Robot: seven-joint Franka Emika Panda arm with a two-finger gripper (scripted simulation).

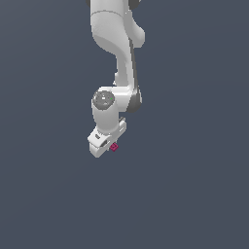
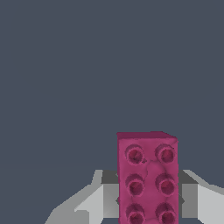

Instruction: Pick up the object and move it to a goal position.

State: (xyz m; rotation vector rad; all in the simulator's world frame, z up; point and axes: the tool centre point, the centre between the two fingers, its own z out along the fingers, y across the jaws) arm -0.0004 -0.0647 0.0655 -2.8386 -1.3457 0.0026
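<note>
The object (image 2: 148, 175) is a magenta studded brick that fills the space between my two white fingers (image 2: 105, 199) in the wrist view. Its long sides lie against the grey pads on both sides, so my gripper (image 2: 148, 194) is shut on it. In the exterior view the object (image 1: 114, 147) is a tiny pink speck at the lower tip of the white gripper (image 1: 110, 146), which points down below the arm's wrist (image 1: 104, 100). The fingers themselves are mostly hidden by the hand in that view.
A plain dark grey-blue surface (image 1: 194, 194) surrounds the arm on all sides in both views. No goal marker or other object shows.
</note>
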